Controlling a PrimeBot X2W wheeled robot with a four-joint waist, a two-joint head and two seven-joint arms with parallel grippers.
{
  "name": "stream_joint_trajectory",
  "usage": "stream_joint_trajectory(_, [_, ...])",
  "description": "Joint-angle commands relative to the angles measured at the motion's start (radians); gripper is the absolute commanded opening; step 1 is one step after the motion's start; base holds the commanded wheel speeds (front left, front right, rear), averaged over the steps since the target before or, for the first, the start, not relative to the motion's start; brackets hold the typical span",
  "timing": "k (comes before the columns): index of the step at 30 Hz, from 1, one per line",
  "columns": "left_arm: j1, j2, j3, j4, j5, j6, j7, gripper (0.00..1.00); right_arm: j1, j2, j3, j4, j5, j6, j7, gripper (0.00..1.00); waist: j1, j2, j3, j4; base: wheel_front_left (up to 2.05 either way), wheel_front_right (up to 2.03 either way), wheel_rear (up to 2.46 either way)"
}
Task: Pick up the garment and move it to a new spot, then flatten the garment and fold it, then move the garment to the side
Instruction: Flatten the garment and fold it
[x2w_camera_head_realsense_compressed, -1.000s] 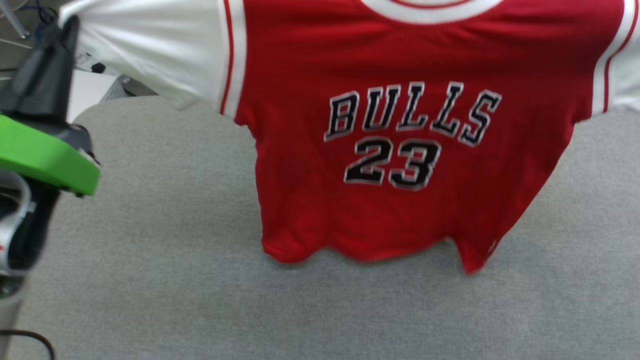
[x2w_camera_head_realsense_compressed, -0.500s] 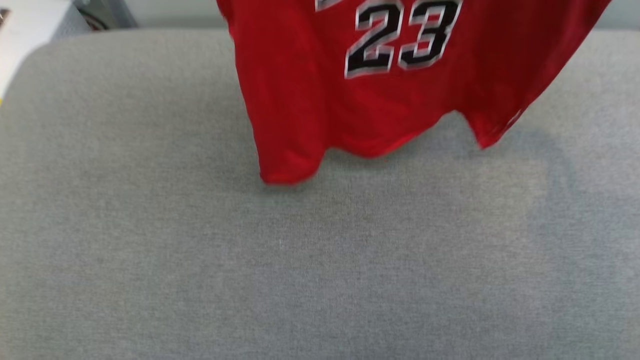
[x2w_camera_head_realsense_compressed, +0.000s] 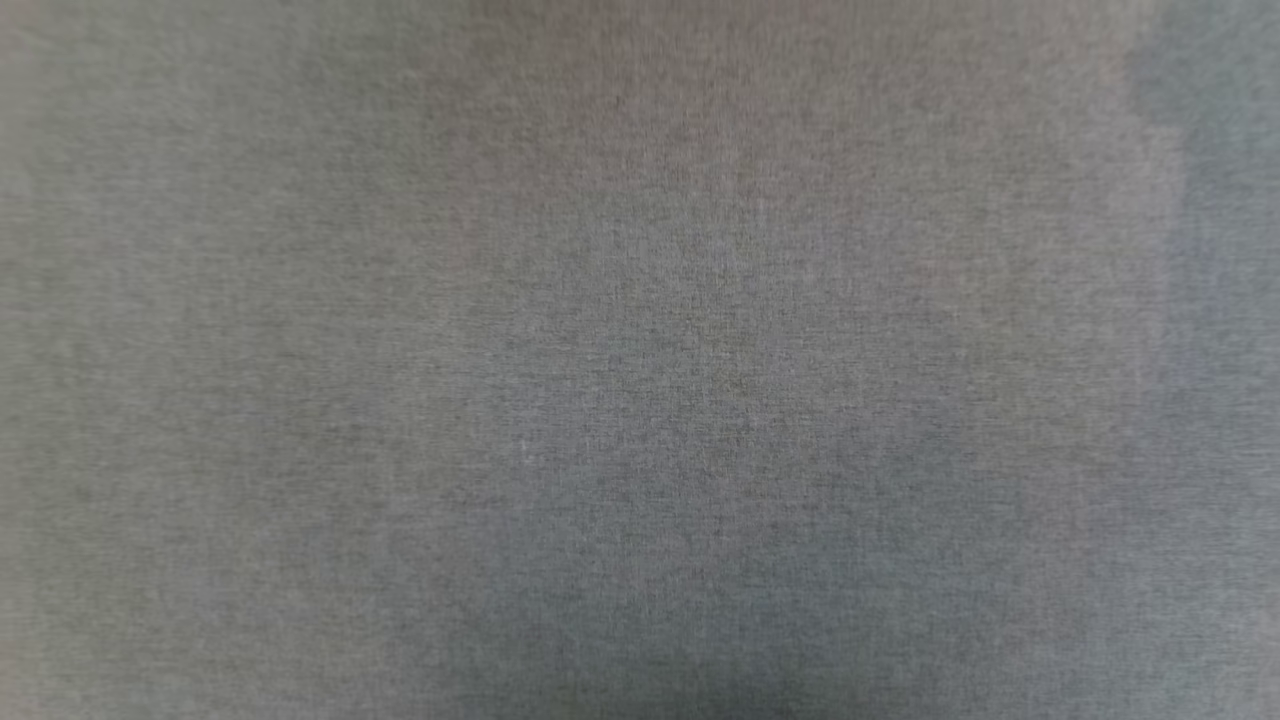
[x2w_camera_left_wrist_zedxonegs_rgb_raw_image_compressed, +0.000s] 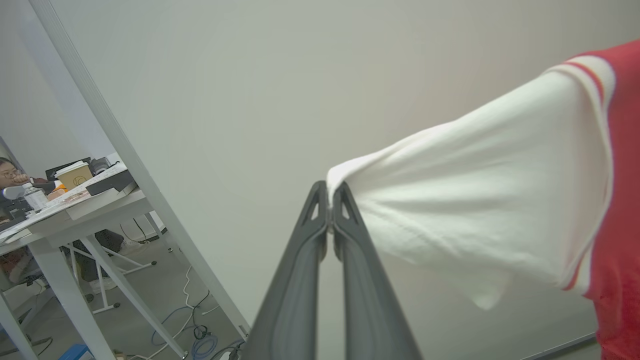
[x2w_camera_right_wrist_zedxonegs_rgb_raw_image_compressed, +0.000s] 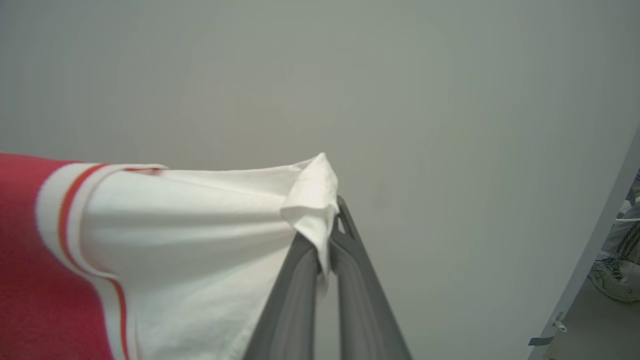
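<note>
The left gripper (x2w_camera_left_wrist_zedxonegs_rgb_raw_image_compressed: 330, 195) was shut tight on the tip of one white sleeve of the shirt (x2w_camera_left_wrist_zedxonegs_rgb_raw_image_compressed: 480, 200). The right gripper (x2w_camera_right_wrist_zedxonegs_rgb_raw_image_compressed: 327, 230) was shut on the tip of the other white sleeve. The shirt was up in the air, pulled out wide, near a plain wall (x2w_camera_left_wrist_zedxonegs_rgb_raw_image_compressed: 250, 75). The head camera looked down at a gray cloth top (x2w_camera_head_realsense_compressed: 640, 400).

A red jersey shirt with white short sleeves (x2w_camera_left_wrist_zedxonegs_rgb_raw_image_compressed: 490, 210) runs off both wrist views' edges; its cloth hides the tips of the right gripper (x2w_camera_right_wrist_zedxonegs_rgb_raw_image_compressed: 329, 225); a grey fabric surface (x2w_camera_head_realsense_compressed: 640, 360) lies blurred.
</note>
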Motion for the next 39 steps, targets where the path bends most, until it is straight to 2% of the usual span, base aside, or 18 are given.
stream_joint_trajectory(1, [-0.044,0.004,-0.002,0.044,0.011,0.002,-0.023,0.0,-0.043,-0.005,-0.016,0.038,-0.022,-0.002,-0.029,0.0,-0.0003,0.0,0.104,-0.018,0.0,0.0,0.0])
stream_joint_trajectory(5, [-0.124,-0.016,-0.037,0.138,0.016,0.001,-0.095,0.0,-0.132,0.025,-0.028,0.131,-0.06,-0.002,-0.108,0.0,-0.0003,0.0,0.131,-0.014,0.0,0.0,0.0])
stream_joint_trajectory(9, [-0.126,-0.02,-0.099,0.19,-0.006,0.0,-0.148,0.0,-0.163,0.057,-0.026,0.199,-0.077,-0.002,-0.175,0.0,-0.0003,0.0,0.137,-0.006,0.0,0.0,0.0])
stream_joint_trajectory(16, [-0.01,-0.042,-0.195,0.26,-0.078,0.0,-0.243,0.0,-0.071,0.093,-0.002,0.28,-0.03,-0.002,-0.243,0.0,-0.0003,0.0,0.099,0.006,0.0,0.0,0.0])
stream_joint_trajectory(22, [0.162,-0.071,-0.274,0.297,-0.147,0.0,-0.317,0.0,0.104,0.079,0.075,0.29,0.055,-0.002,-0.258,0.0,-0.0003,0.0,0.025,0.003,0.0,0.0,0.0])
stream_joint_trajectory(28, [0.354,-0.108,-0.335,0.33,-0.211,0.0,-0.369,0.0,0.333,0.061,0.176,0.234,0.222,-0.002,-0.215,0.0,-0.0003,0.0,-0.076,0.0,0.0,0.0,0.0])
stream_joint_trajectory(34, [0.558,-0.131,-0.383,0.339,-0.264,0.0,-0.387,0.0,0.577,-0.011,0.239,0.153,0.376,-0.002,-0.156,0.0,-0.0003,0.0,-0.176,0.007,0.0,0.0,0.0])
stream_joint_trajectory(39, [0.715,-0.134,-0.41,0.325,-0.302,0.0,-0.382,0.0,0.763,-0.051,0.278,0.083,0.475,-0.002,-0.149,0.0,-0.0003,0.0,-0.251,0.015,0.0,0.0,0.0])
